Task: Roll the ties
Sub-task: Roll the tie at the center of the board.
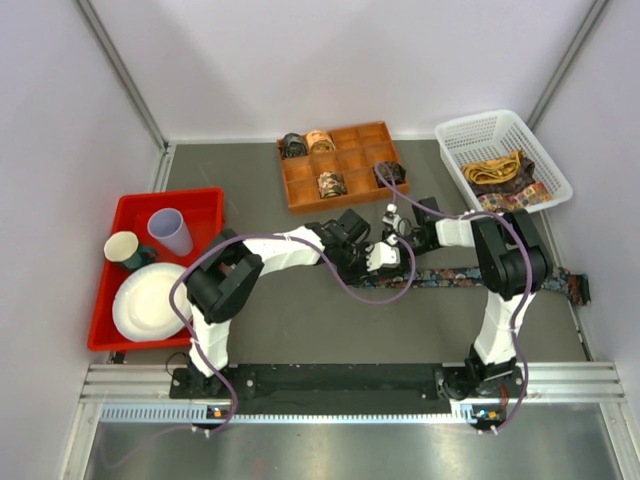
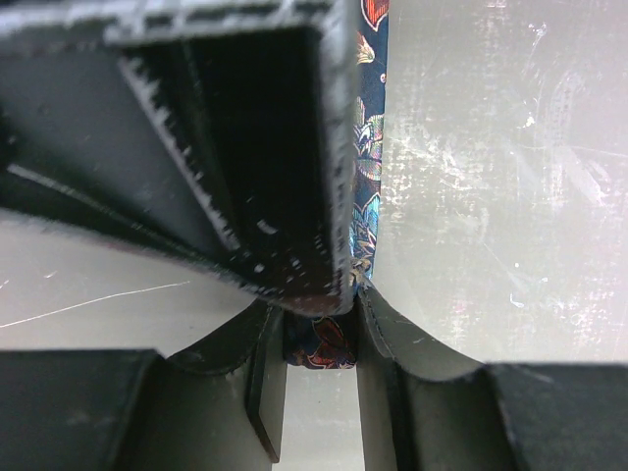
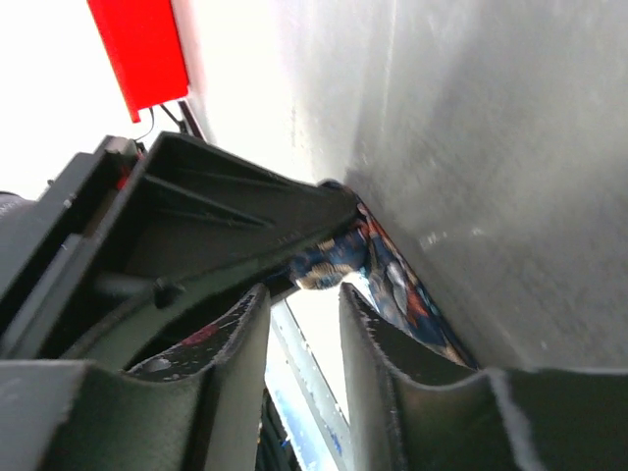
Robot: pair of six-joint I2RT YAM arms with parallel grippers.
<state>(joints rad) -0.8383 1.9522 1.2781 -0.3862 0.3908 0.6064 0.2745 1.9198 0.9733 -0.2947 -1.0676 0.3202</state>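
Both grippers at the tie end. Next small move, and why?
Probably fold the held end over onto the flat length to start the coil: the left gripper pinches the tie end, the right gripper sits at it, and the rest lies unrolled.

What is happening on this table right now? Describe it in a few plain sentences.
The left gripper and right gripper meet mid-table at the left end of a dark floral tie, which lies flat toward the right edge. The left jaws pinch that end; whether the right jaws grip it is unclear. Four rolled ties sit in the orange tray, and loose ties wait in the white basket.
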